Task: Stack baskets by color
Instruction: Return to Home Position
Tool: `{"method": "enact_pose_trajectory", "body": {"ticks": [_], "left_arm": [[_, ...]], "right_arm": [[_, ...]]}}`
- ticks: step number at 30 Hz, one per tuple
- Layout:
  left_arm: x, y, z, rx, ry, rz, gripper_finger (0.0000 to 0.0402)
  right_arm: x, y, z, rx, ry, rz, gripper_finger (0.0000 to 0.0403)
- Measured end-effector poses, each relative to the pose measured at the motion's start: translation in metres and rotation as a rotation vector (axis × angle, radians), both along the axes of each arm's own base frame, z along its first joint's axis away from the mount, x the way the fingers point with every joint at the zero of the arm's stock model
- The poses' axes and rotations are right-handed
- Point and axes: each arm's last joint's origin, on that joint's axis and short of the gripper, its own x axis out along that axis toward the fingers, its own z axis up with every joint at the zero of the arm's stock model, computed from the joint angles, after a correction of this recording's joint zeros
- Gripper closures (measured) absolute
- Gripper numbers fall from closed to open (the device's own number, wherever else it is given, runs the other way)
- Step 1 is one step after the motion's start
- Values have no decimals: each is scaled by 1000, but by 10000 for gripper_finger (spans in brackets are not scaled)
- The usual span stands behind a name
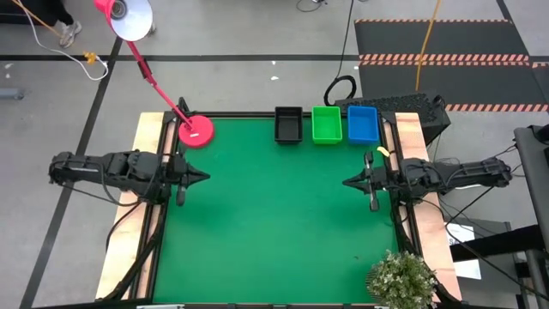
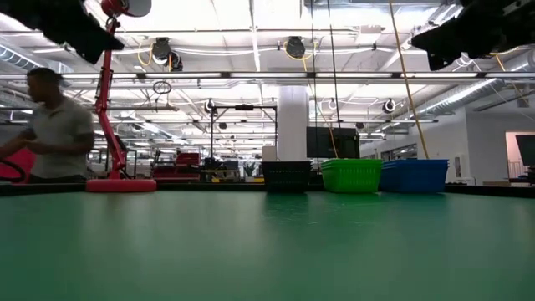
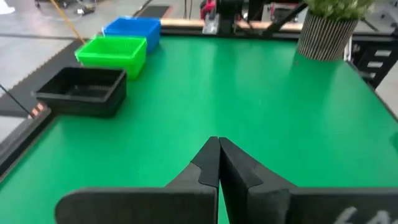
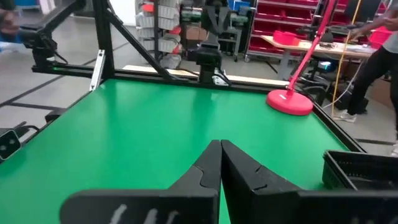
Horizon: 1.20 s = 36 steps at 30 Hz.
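A black basket point(image 1: 288, 124), a green basket point(image 1: 327, 124) and a blue basket point(image 1: 363, 124) stand side by side on their bottoms at the far edge of the green table; whether each is a stack, I cannot tell. The low view shows them too: black basket point(image 2: 287, 176), green basket point(image 2: 351, 175), blue basket point(image 2: 415, 175). My left gripper point(image 1: 204, 178) is shut and empty over the table's left edge, pointing right. My right gripper point(image 1: 347, 182) is shut and empty over the right edge, pointing left. Both are far from the baskets.
A pink lamp base point(image 1: 196, 131) stands at the far left corner, its arm slanting up to a white shade. A potted plant point(image 1: 401, 279) sits at the near right corner. A person point(image 2: 54, 134) stands beyond the table. The green table point(image 1: 274, 223) is bare between the grippers.
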Motion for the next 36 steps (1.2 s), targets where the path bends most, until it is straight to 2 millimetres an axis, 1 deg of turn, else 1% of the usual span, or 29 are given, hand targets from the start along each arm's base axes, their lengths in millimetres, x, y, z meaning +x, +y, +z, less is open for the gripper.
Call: {"method": "enact_pose_trajectory", "body": {"ticks": [6,10,15,19,22,24,27,36], "left_arm": [[-6,1,-20,-26,35,9,398],[-7,1,-27,-37,105,25,393],[-7,2,-29,24,125,26,377],[-7,3,-29,20,128,67,377],[-6,2,-29,6,120,35,384],[-6,1,-28,-18,118,14,396],[-5,1,-27,-28,97,3,396],[-5,1,-26,-38,92,4,399]], "right_arm": [[-5,-1,-10,-7,-12,-28,403],[-8,-2,-22,-10,-11,-43,403],[-9,-2,-39,-3,-50,-42,403],[-9,-1,-50,4,-78,-13,403],[-9,-1,-58,9,-86,13,403],[-9,-1,-56,16,-125,16,403],[-9,0,-52,24,-181,34,403],[-10,1,-53,4,-184,90,403]]}}
